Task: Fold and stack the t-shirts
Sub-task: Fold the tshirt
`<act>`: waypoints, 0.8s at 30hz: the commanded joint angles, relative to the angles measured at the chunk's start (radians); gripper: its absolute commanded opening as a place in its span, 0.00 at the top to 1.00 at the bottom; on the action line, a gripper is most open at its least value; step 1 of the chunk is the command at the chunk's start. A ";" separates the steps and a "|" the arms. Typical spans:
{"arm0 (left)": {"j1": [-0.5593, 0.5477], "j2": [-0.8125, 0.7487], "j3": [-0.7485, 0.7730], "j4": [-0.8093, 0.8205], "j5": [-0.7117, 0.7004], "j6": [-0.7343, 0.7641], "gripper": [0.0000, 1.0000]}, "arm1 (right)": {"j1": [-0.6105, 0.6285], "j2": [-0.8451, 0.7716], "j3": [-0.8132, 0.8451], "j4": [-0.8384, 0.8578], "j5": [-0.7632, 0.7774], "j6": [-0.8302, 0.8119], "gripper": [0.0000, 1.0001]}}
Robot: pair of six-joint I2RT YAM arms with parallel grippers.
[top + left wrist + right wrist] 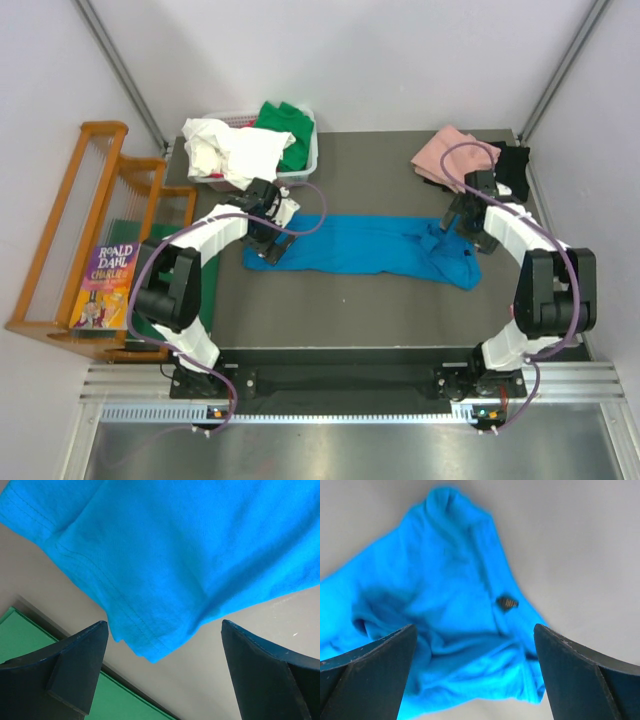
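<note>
Top view: the blue t-shirt lies stretched across the middle of the table. The left gripper is at its left end and the right gripper at its right, both spread wide, grasping nothing. Off the left edge, a book reads "Roald Dahl".
Left wrist: a stitched hem corner.
Right wrist: a small dark tag, unreadable.

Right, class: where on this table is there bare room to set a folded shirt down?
Bare table lies between the blue t-shirt and the near edge, and behind it, between the basket and the pink t-shirt. Crowded: both far corners.
</note>
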 commanded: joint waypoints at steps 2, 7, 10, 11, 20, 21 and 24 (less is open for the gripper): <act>-0.004 -0.054 -0.010 0.025 -0.013 0.032 0.01 | -0.039 0.067 0.115 -0.008 0.045 -0.026 0.00; -0.004 -0.060 -0.021 0.028 -0.016 0.035 0.01 | -0.002 -0.004 0.149 -0.033 -0.043 -0.035 0.00; -0.004 -0.058 -0.025 0.034 -0.014 0.035 0.01 | 0.070 -0.096 0.144 -0.060 -0.110 -0.033 0.00; -0.004 -0.055 -0.025 0.040 -0.016 0.033 0.01 | 0.112 -0.116 0.138 -0.065 -0.150 -0.032 0.00; -0.005 0.000 0.025 0.048 -0.022 0.012 0.01 | 0.225 -0.113 -0.009 0.054 -0.376 0.022 0.00; -0.005 0.002 0.027 0.048 -0.022 0.010 0.01 | 0.223 -0.078 -0.012 0.071 -0.394 0.021 0.00; -0.005 0.012 0.019 0.057 -0.031 0.013 0.01 | 0.229 -0.007 0.000 0.105 -0.431 0.019 0.00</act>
